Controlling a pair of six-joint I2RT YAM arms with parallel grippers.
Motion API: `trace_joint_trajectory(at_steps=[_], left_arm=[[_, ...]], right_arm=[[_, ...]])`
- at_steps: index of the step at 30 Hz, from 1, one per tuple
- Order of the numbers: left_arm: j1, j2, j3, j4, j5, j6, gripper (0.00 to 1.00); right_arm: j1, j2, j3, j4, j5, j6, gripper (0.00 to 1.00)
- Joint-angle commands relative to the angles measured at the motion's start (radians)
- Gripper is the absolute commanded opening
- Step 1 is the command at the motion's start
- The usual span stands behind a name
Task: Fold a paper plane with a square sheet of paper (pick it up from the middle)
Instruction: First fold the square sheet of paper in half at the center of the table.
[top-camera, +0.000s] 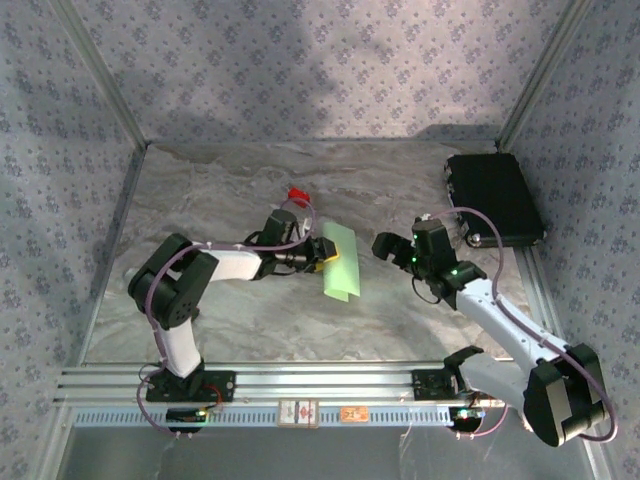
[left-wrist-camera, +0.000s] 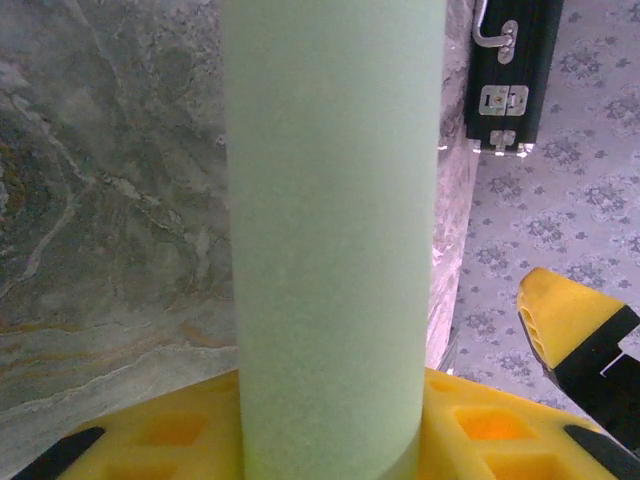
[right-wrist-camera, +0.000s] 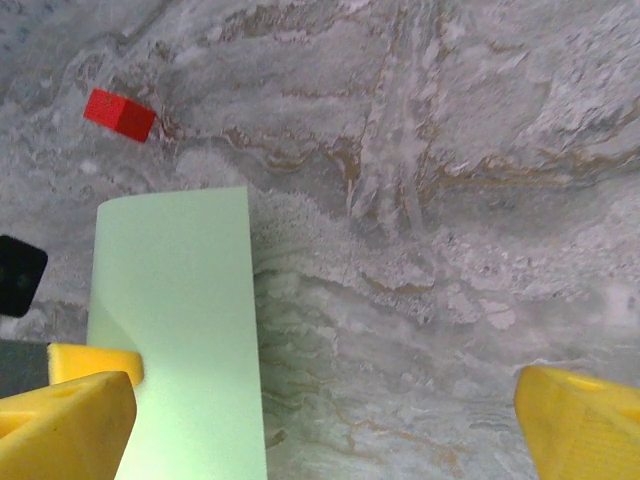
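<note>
Yellow fingers (left-wrist-camera: 160, 435) of the left gripper (top-camera: 310, 252) pinch the thin pale-green square sheet of paper (top-camera: 338, 262), doubled into a long smooth band with one rounded end, just nearer the arms than the small red block (top-camera: 296, 194); the right gripper (top-camera: 392, 250) gapes wide beside it

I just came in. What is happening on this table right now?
The left gripper holds a thin pale-green sheet of paper, bent over into a curve, at the middle of the marble-patterned table. The right gripper stands open just beside the sheet, not gripping it. A small red block lies farther back, untouched.
</note>
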Motion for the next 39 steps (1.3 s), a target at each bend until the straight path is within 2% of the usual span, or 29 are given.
trace_joint_trajectory(at_steps=[1,12,17,23,28,31,39], left_arm=[[-0.013,0.027,0.028,0.014,-0.019,0.006,0.39],[-0.014,0.073,0.051,-0.115,-0.069,0.082,0.40],[-0.017,0.073,0.054,-0.162,-0.096,0.105,0.43],[-0.034,0.053,0.106,-0.323,-0.158,0.191,0.53],[-0.059,0.000,0.167,-0.512,-0.290,0.290,0.58],[-0.058,-0.003,0.201,-0.576,-0.305,0.321,0.58],[-0.060,-0.019,0.208,-0.615,-0.331,0.337,0.58]], right_arm=[[-0.011,0.033,0.035,0.010,-0.092,-0.032,0.99],[-0.013,0.084,0.033,0.009,-0.115,-0.008,0.97],[-0.015,0.101,0.029,0.006,-0.123,-0.005,0.96],[-0.016,0.128,0.038,0.020,-0.161,-0.010,0.97],[-0.004,0.159,0.065,-0.001,-0.170,-0.028,0.98],[0.000,0.171,0.067,0.001,-0.169,-0.027,0.98],[0.012,0.205,0.066,0.022,-0.176,-0.024,0.98]])
